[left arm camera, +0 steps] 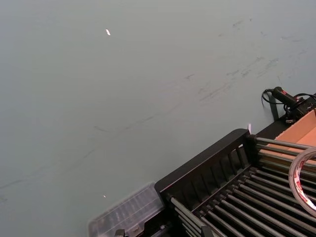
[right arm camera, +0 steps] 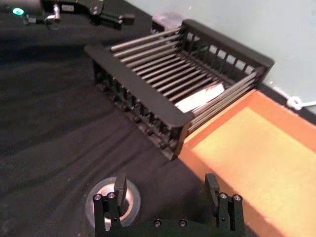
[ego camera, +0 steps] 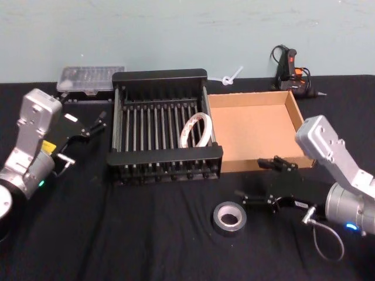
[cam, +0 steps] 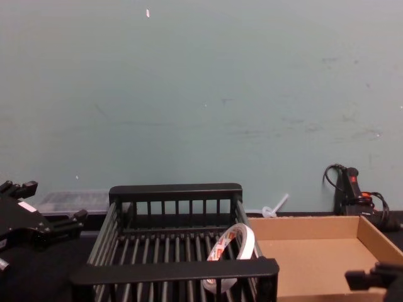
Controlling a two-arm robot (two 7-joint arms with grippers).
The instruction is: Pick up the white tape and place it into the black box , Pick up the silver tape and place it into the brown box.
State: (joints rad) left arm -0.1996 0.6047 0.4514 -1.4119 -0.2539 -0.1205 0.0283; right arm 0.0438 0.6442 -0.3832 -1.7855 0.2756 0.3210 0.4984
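The white tape leans on edge inside the black box, against its right side; it also shows in the chest view and the right wrist view. The silver tape lies flat on the black cloth in front of the boxes. My right gripper hovers open just right of it, near the front wall of the brown box. In the right wrist view the silver tape sits below one of the fingers. My left gripper stands open left of the black box.
A clear plastic case lies behind the black box at the back left. A black and orange glue gun with its cable stands behind the brown box, and a white cable tie lies beside it. A pale wall closes the back.
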